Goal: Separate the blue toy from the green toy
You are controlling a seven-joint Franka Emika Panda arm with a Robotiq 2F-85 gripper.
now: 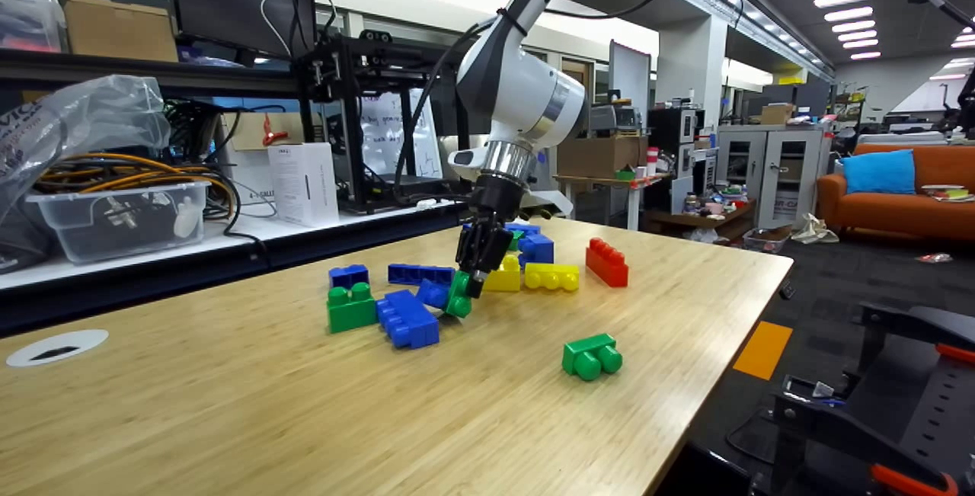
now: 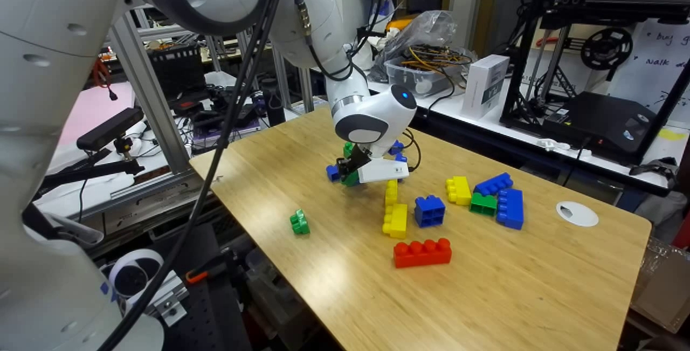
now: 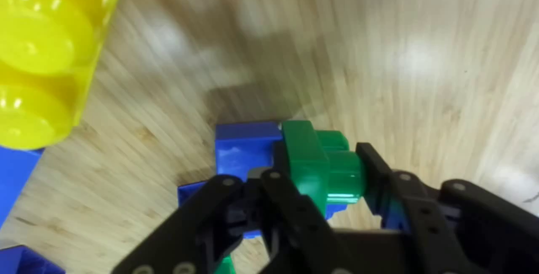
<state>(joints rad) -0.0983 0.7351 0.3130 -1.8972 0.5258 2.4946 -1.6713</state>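
My gripper (image 3: 325,160) is shut on the green toy (image 3: 306,160), with one finger at its base and the other at its stud ends. In the exterior views the gripper (image 1: 472,284) (image 2: 347,170) is low over the table, and the green toy (image 1: 459,299) (image 2: 351,179) is tilted on its side. The blue toy (image 3: 246,156) lies against the base side of the green toy, and a fingertip shows between part of them. I cannot tell whether they are joined. The blue toy (image 1: 433,294) also looks tilted in an exterior view. The gripper and green toy mostly hide it elsewhere.
A larger blue brick (image 1: 409,321) and a chunky green block (image 1: 350,309) are close by the gripper. A flat dark-blue plate (image 1: 420,274) and yellow bricks (image 1: 551,276) lie behind. A red brick (image 1: 607,262) and another green brick (image 1: 592,357) stand farther off.
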